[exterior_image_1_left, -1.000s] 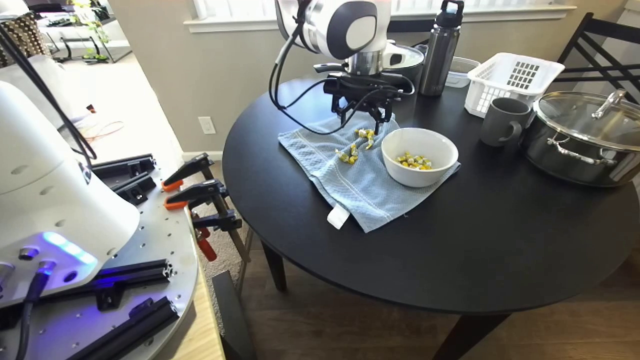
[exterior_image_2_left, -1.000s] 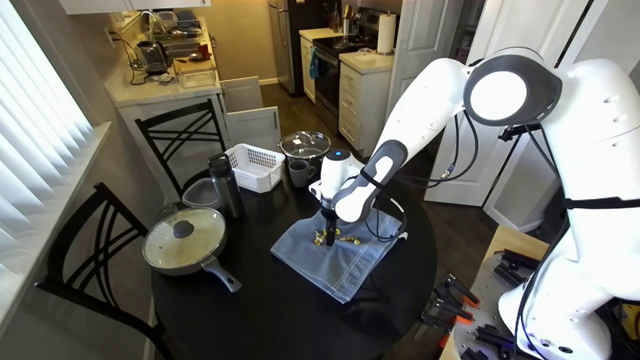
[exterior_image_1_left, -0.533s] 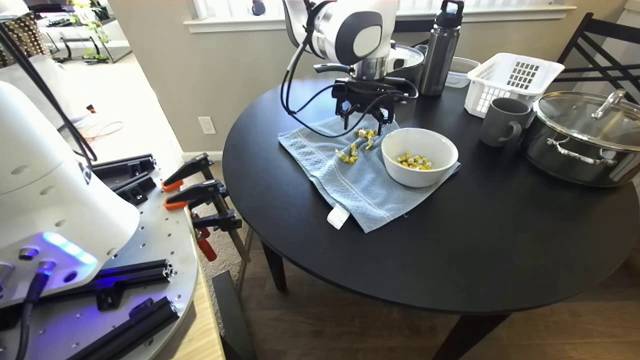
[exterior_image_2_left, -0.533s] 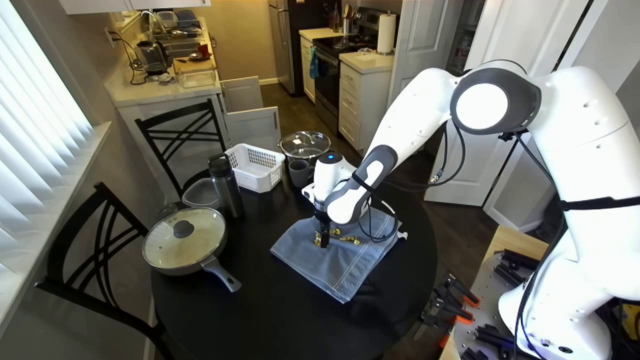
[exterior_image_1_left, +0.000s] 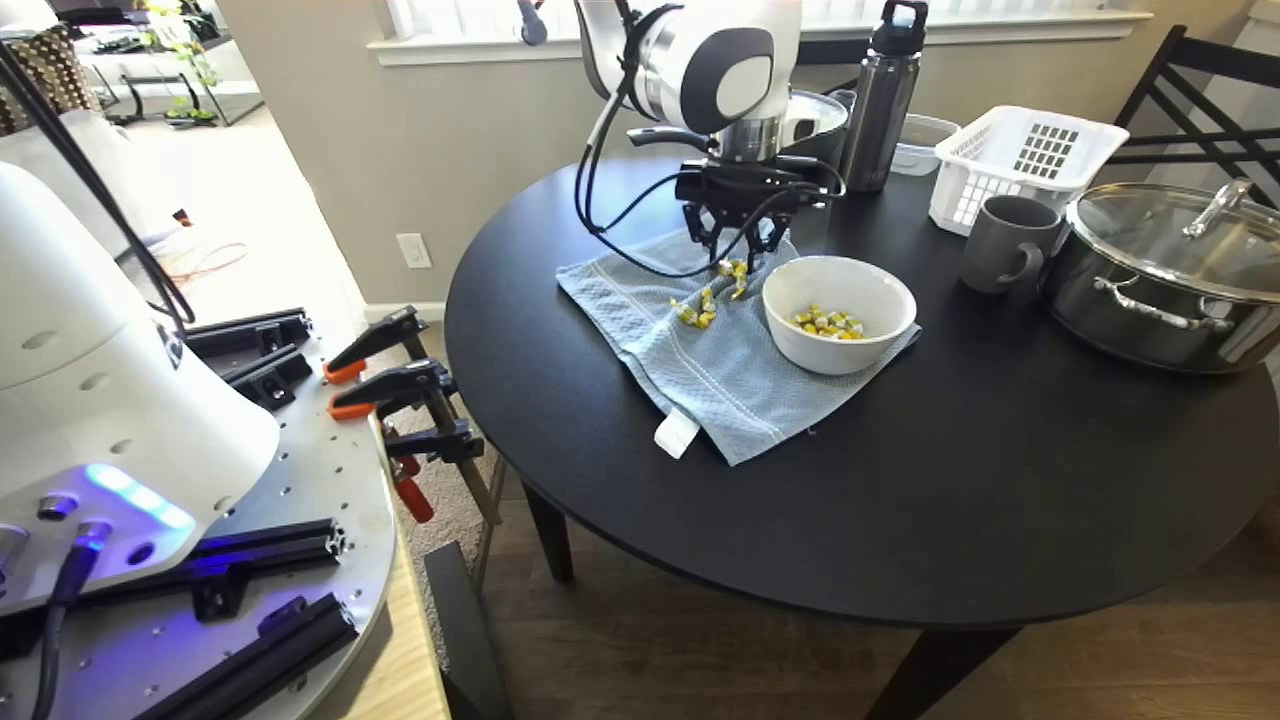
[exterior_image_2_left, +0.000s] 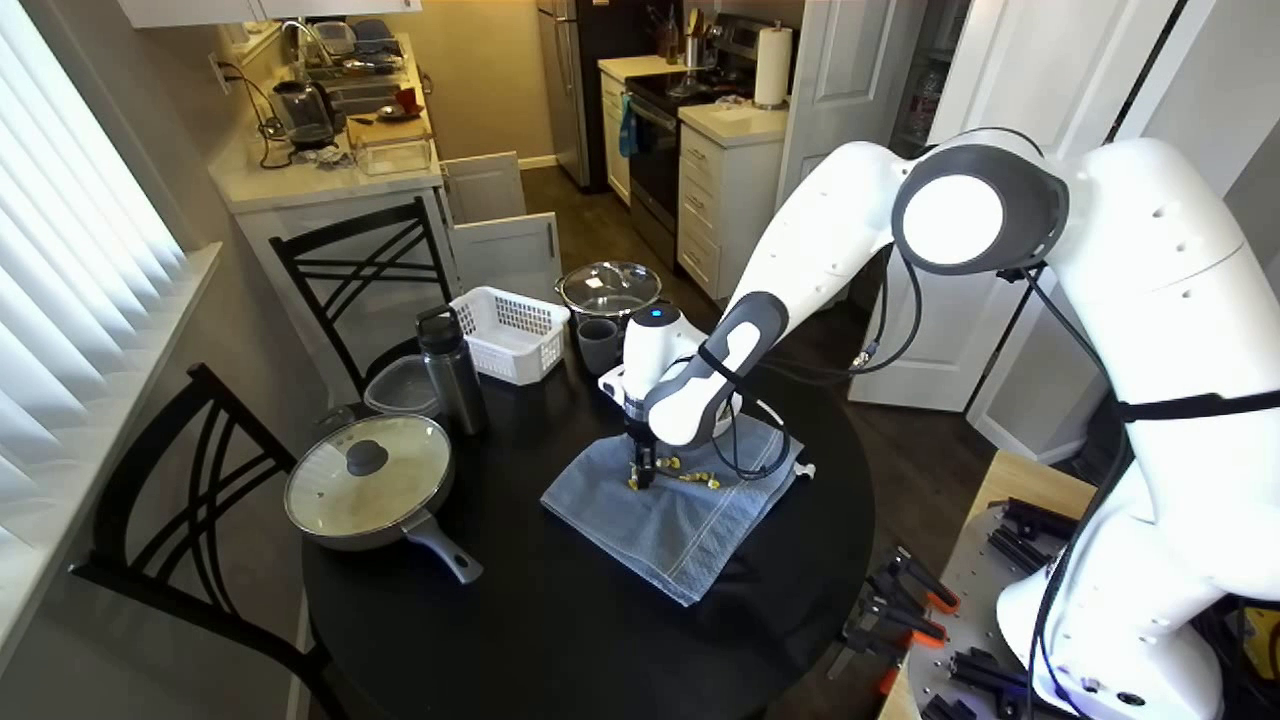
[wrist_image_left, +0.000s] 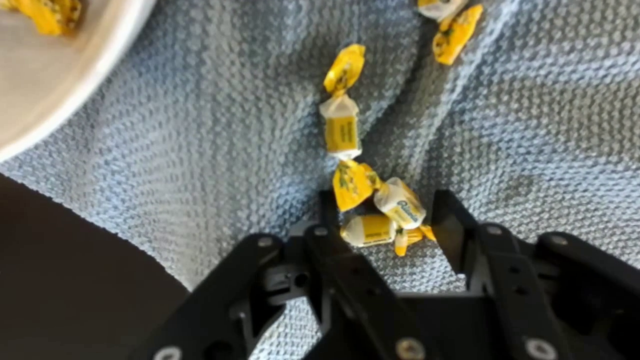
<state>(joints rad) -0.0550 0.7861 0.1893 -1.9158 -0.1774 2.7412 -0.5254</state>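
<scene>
Wrist view shows me the fingers (wrist_image_left: 452, 227) apart, two wrapped candies (wrist_image_left: 400, 206) between their tips on the blue towel (wrist_image_left: 225, 130), which probably cushions them, like the white bowl (wrist_image_left: 101, 70), from the worktop (wrist_image_left: 75, 275); whether either candy is touched I cannot tell; most of the bowl is cut off.

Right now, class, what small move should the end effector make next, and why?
Probably close the end effector gently: in the wrist view its fingers stand apart, with wrapped candies lying between them on the blue cloth.
</scene>
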